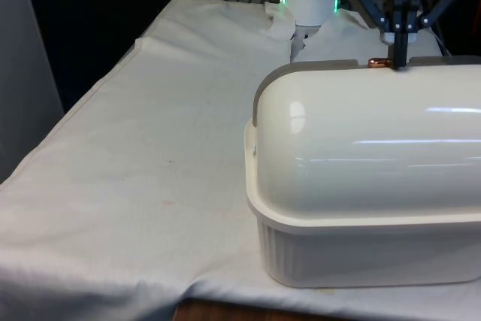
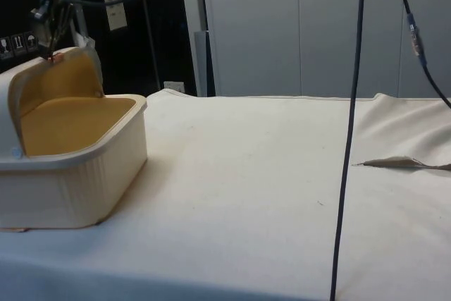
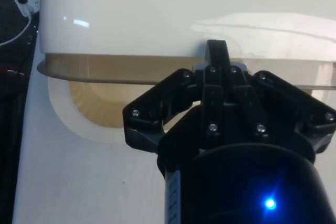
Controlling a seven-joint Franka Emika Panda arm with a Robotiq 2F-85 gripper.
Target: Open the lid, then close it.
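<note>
My black two-finger tool [image 1: 397, 56] is closed beside the small copper knob [image 1: 377, 61] on the raised cream roll-top lid [image 1: 368, 137] (box interior showing).

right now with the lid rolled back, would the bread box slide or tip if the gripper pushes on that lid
The bread box looks like thin moulded plastic, so probably light and apt to slide on the cloth. Its wide, low base makes tipping less likely. The glossy, curved lid seems rigid but slippery, so the gripper would do better at the small copper handle.
</note>
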